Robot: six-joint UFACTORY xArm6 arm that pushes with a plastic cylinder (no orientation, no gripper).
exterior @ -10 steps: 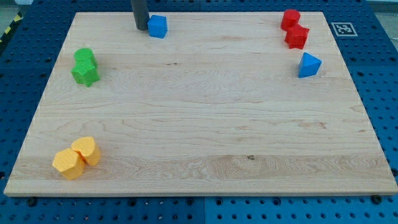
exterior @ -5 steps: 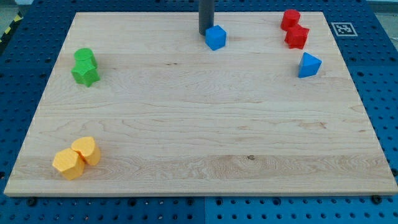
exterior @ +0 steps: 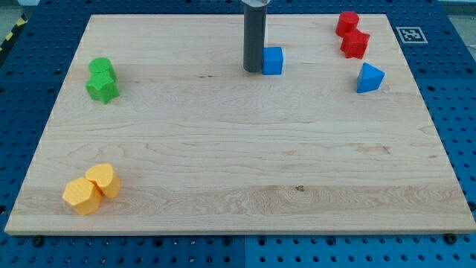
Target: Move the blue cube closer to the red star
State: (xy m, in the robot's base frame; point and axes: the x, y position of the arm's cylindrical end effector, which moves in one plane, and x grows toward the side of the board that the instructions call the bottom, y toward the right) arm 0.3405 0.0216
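desk: blue perforated top (exterior: 44,18), shows on all sides of the board, regular hole grid
board: light wooden board (exterior: 238,149) lying flat on the desk, fills most of the view
marker: black-and-white square tag (exterior: 408,34) on the desk, just off the board's top right corner
tape: yellow-black striped strip (exterior: 9,36) at the view's far left edge, top
containers: none visible, all blocks sit straight on the board
rod: dark, upright, enters from the view's top centre
my tip: (exterior: 253,71) on the board, touching or just beside the left face of the blue cube
claw: none on this arm, only the rod, so no open/closed state to tell
blue cube: (exterior: 272,60) upper centre of the board, right of my tip, well apart from the red star
red star: (exterior: 355,44) near top right corner, touching or just below a red block (exterior: 346,22), shape of that one unclear
blue block: (exterior: 369,77) wedge-like, just below and right of the red star
green pair: green star (exterior: 102,88) with another green block (exterior: 100,68) touching above it, left edge
yellow pair: orange-yellow block (exterior: 80,196) and yellow block (exterior: 103,179), touching, bottom left corner
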